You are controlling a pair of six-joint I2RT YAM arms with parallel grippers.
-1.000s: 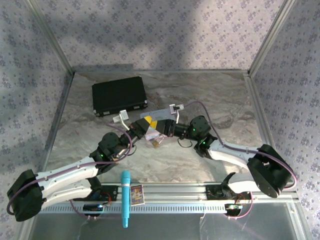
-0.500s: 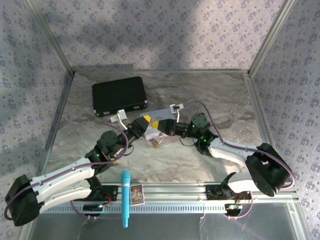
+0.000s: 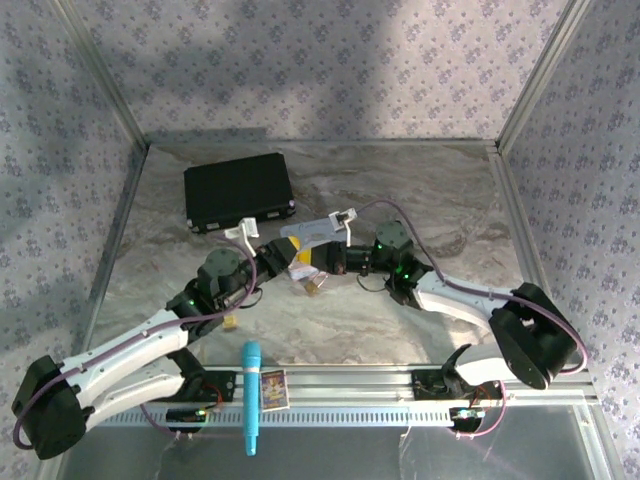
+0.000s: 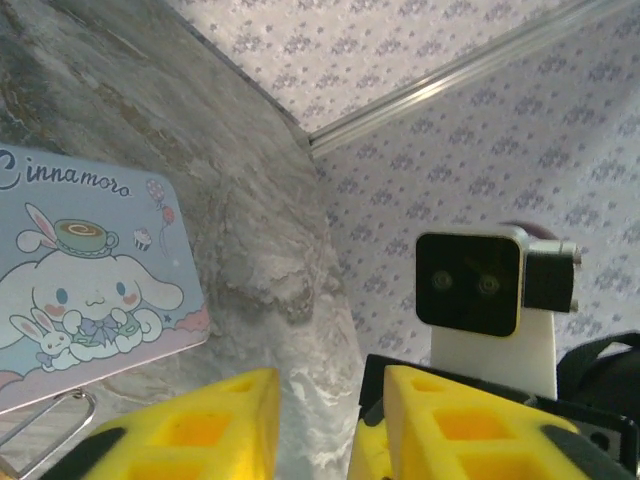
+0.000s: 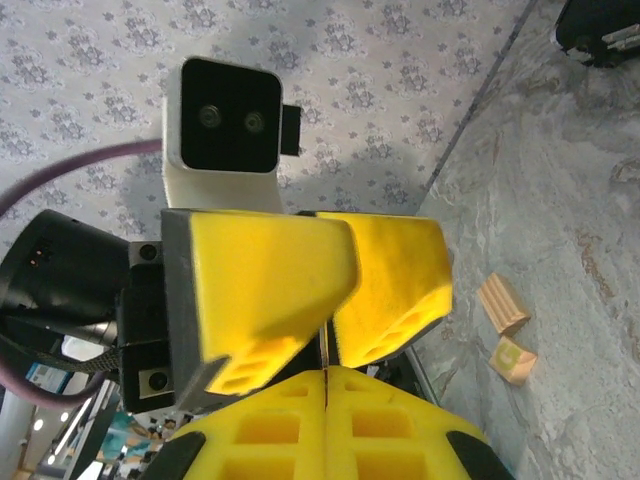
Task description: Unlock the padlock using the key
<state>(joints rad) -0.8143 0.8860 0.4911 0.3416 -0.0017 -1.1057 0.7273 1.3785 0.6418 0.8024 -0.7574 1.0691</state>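
2 claws faced each other tip to tip. My right claw (image 5: 325, 385) was clamped on the key (image 5: 325, 350); whether my left claw (image 4: 315, 430) gripped anything I couldn't tell. The padlock (image 3: 313, 286) was on the table, well below both tips.

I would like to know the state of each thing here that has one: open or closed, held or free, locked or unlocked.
right gripper: shut on a thin sliver, probably the key.
left gripper: fingers slightly apart; what they grip is hidden.
padlock: lying on the table beside the cartoon tin; locked or not, cannot tell.
black case: closed, lying flat.
cartoon tin: closed, lying flat.
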